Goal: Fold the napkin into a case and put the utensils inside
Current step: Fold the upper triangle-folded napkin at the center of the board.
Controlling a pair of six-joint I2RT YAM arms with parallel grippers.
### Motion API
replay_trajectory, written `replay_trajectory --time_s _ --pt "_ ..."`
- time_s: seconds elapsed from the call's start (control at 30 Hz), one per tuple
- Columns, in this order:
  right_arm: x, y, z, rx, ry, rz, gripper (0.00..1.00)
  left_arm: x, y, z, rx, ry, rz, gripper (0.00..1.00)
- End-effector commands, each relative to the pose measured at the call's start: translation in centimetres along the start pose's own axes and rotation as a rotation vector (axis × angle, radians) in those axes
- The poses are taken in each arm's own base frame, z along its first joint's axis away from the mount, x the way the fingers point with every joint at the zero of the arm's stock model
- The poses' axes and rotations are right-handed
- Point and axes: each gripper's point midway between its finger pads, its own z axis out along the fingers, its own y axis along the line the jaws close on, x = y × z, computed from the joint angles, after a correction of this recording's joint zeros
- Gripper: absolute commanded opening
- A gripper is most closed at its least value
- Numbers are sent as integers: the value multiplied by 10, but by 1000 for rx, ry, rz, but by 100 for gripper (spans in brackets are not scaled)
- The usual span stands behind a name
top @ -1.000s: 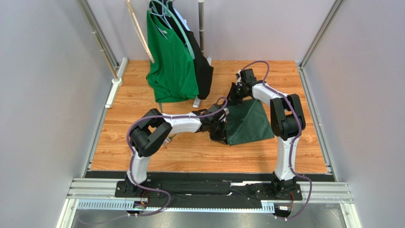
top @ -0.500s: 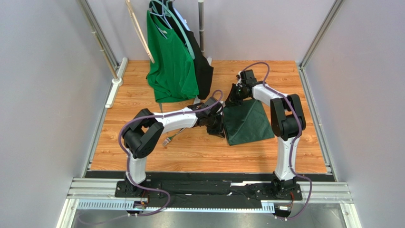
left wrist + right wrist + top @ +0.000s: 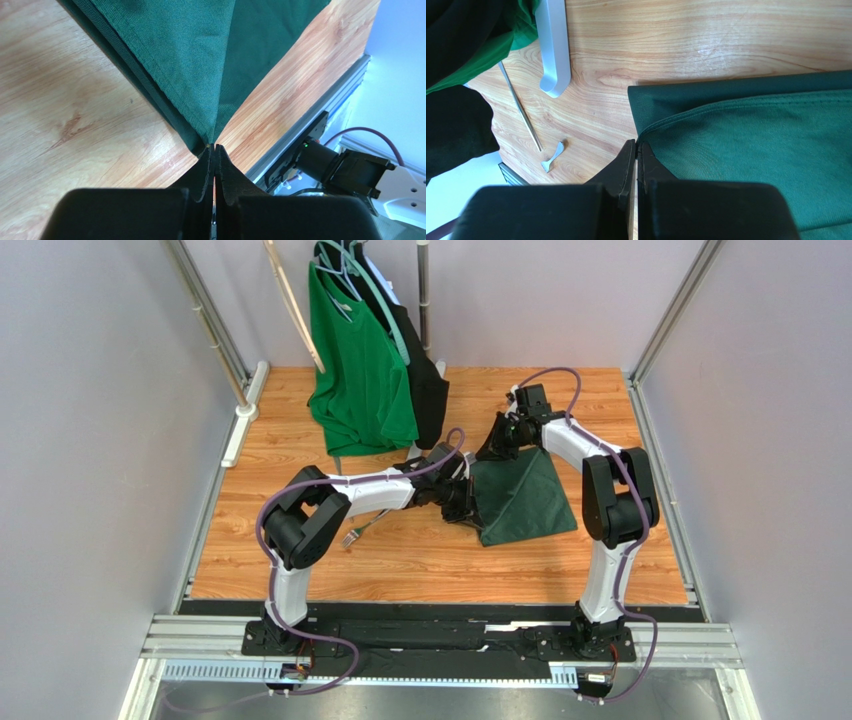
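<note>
The fingers (image 3: 202,172) of the left gripper (image 3: 215,149) are pressed flat together, pinching the very tip of a corner of the napkin (image 3: 200,60). The right gripper (image 3: 636,147) is likewise fully closed, nipping the rounded fold at the cloth's edge.

The dark green napkin lies right of centre on the wooden table (image 3: 420,565) as a rough square, a diagonal ridge across it.

Compared with a second ago, the right arm's elbow has swung toward the right of the frame and its gripper is still at the napkin's upper corner. The left gripper has moved up the cloth's left edge, and its elbow has drawn back to the left. The napkin's outline has barely changed.

With the left forearm shifted, the utensils (image 3: 352,537) show more plainly left of centre, a fork head among them, lying just below that forearm and well apart from the napkin.

A bright green T-shirt (image 3: 360,370) and a black garment (image 3: 430,390) hang at the upper middle. The grey rack foot (image 3: 553,45) stands just beyond the napkin's upper left corner, near both grippers.
</note>
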Motion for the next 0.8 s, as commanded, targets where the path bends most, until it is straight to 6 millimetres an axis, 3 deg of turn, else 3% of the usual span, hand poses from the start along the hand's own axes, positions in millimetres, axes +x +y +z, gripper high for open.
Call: replay_trajectory --time_s 0.0,0.2,0.37,0.43,0.67,0.77 --pt "-10 11 -16 -25 -55 -11 0 5 -6 7 50 19 -28 0" --pt "-8 8 -26 -19 -74 -10 0 7 -9 1 70 -1 -20 0" --pt "-5 4 -45 -11 -102 -13 0 1 -8 -36 3 -102 83 0" --pt "-3 3 -49 -11 -106 -10 0 0 -1 -38 -17 -113 74 0" --pt "-5 9 -53 -30 -113 -12 0 3 3 -2 28 -11 -8 0" --pt "-6 11 -54 -31 -110 -14 0 1 7 3 3 1 -8 0"
